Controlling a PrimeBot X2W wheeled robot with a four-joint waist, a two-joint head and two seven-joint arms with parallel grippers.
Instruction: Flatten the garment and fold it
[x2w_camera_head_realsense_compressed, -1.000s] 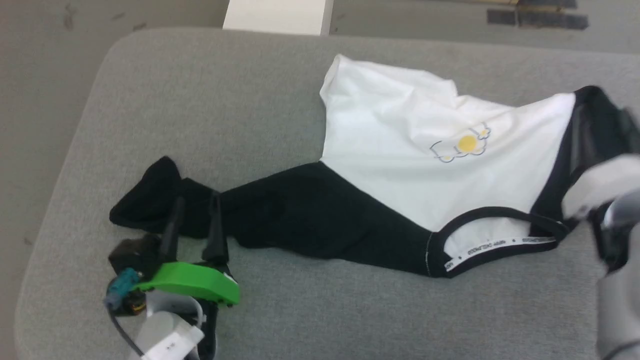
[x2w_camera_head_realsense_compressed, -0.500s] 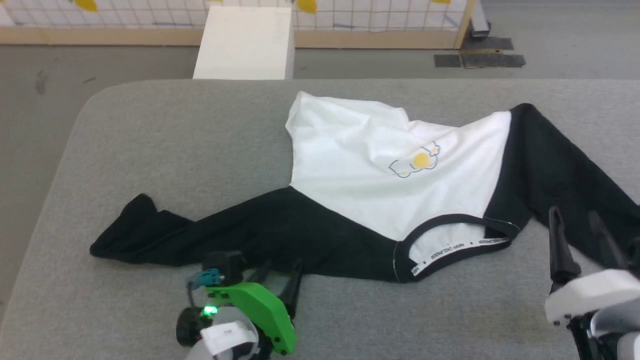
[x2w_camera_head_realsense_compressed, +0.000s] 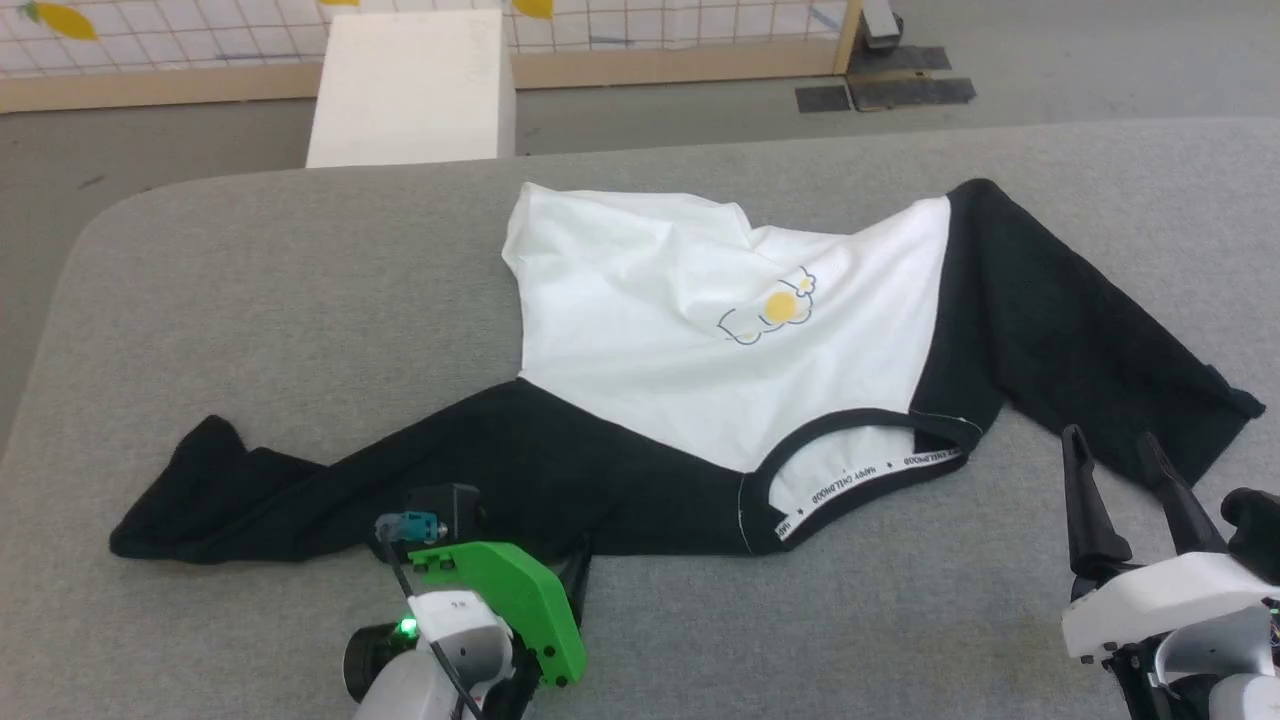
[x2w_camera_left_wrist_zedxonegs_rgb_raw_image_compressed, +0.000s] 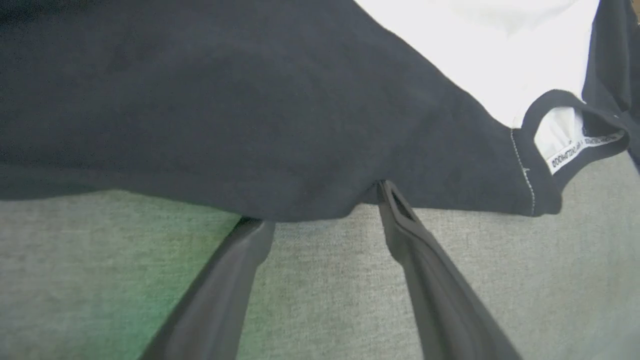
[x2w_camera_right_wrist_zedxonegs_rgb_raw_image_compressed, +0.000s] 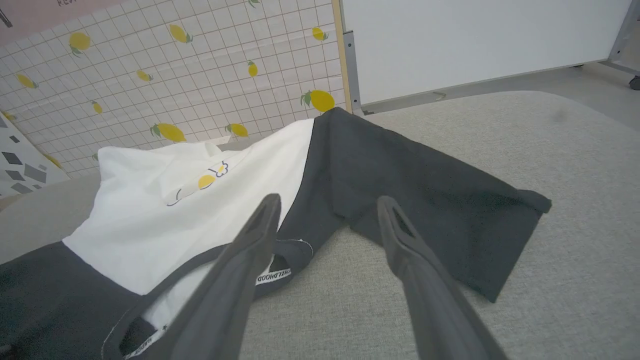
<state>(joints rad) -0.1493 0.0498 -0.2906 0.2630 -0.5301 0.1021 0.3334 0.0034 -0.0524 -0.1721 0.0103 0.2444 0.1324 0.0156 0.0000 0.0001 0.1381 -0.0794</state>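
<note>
The garment (x2w_camera_head_realsense_compressed: 650, 330) lies collar toward me on the grey padded table (x2w_camera_head_realsense_compressed: 300, 300), its white body rumpled, with a yellow-and-blue chest graphic (x2w_camera_head_realsense_compressed: 770, 310). Its black sleeves spread to the left and right. My left gripper (x2w_camera_head_realsense_compressed: 540, 548), under a green housing, stands open at the near edge of the left sleeve. In the left wrist view the garment (x2w_camera_left_wrist_zedxonegs_rgb_raw_image_compressed: 250, 100) meets the tips of my left gripper (x2w_camera_left_wrist_zedxonegs_rgb_raw_image_compressed: 322, 205), with nothing held. My right gripper (x2w_camera_head_realsense_compressed: 1112, 445) is open and empty, just short of the right sleeve's near edge. The right wrist view has my right gripper (x2w_camera_right_wrist_zedxonegs_rgb_raw_image_compressed: 330, 202) pointing at the garment (x2w_camera_right_wrist_zedxonegs_rgb_raw_image_compressed: 150, 215).
A white box (x2w_camera_head_realsense_compressed: 410, 90) stands on the floor past the table's far edge, in front of a lemon-patterned lattice panel (x2w_camera_head_realsense_compressed: 650, 20). Dark mats (x2w_camera_head_realsense_compressed: 880, 90) lie on the floor at the back right. The table's rounded corner is at the far left.
The head camera has shifted, showing more of the far side. My left gripper moved from the left sleeve's end to its middle. My right gripper came back off the right sleeve, which now lies spread out.
</note>
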